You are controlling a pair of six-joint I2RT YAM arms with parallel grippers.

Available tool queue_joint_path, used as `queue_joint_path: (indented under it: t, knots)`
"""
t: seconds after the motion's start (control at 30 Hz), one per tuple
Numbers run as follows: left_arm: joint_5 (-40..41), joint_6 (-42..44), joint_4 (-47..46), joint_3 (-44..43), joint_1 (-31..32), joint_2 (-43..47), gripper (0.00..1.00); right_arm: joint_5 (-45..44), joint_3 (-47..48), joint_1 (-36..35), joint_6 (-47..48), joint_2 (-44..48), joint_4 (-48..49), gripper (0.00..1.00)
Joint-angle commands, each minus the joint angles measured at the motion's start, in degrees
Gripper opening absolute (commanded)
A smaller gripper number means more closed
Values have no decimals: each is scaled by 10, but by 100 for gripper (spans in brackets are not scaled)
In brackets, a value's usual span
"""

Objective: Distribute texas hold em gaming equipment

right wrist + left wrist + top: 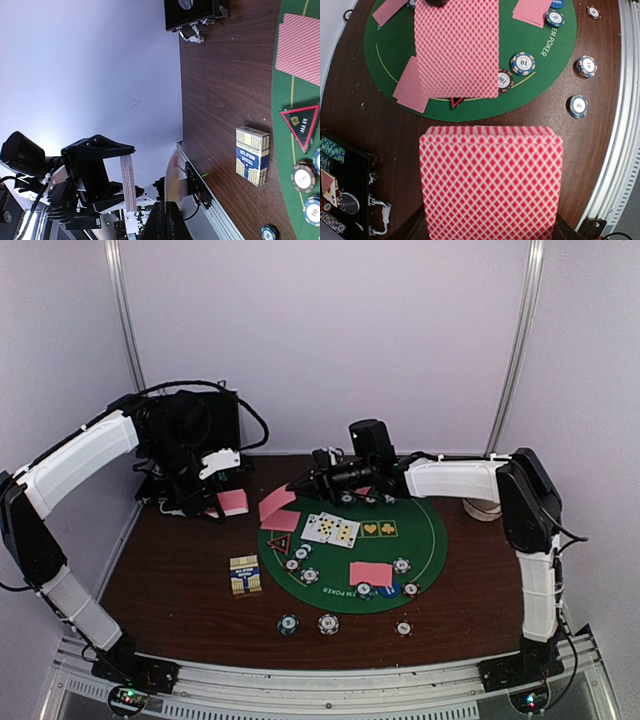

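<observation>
My left gripper (214,502) is shut on a pink-backed deck of cards (232,502), held above the table left of the green poker mat (425,530); the deck fills the lower middle of the left wrist view (490,185). My right gripper (294,486) is shut on a single pink-backed card (276,504), held above the mat's left edge, close to the deck. That card shows in the left wrist view (457,47) and edge-on between the shut fingers in the right wrist view (173,180). Face-up cards (330,528), pink cards (370,573), a triangle marker (278,543) and chips (310,575) lie on the mat.
Three chips (328,624) lie on the wood in front of the mat. A blue and gold card box (245,574) lies left of the mat. The open black case (205,425) stands at the back left, behind the left arm. A white object (485,508) sits at the right.
</observation>
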State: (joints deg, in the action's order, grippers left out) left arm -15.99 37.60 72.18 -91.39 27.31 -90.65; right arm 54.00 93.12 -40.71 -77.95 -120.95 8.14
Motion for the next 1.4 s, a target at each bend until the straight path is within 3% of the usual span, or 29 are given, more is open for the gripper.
queue_joint_path:
  t: [0.0, 0.17, 0.33, 0.43, 1.1, 1.37]
  knots:
    - [-2, 4, -7, -7, -3, 9, 0, 2, -42, 42, 25, 69, 2, 0]
    - [-2, 4, -8, -5, -3, 10, 0, -13, -82, 102, 112, 101, -96, 0]
    - [-4, 4, -8, -5, -3, 12, 0, -99, -88, 154, 253, 109, -274, 0]
    - [-3, 4, -8, -5, -3, 14, 0, -142, -96, 170, 307, 109, -316, 0]
    - [-4, 5, -7, -4, -3, 17, 0, -211, -93, 186, 368, 35, -259, 0]
    - [-2, 4, -7, -3, -3, 19, 0, -245, -76, 186, 400, 13, -284, 0]
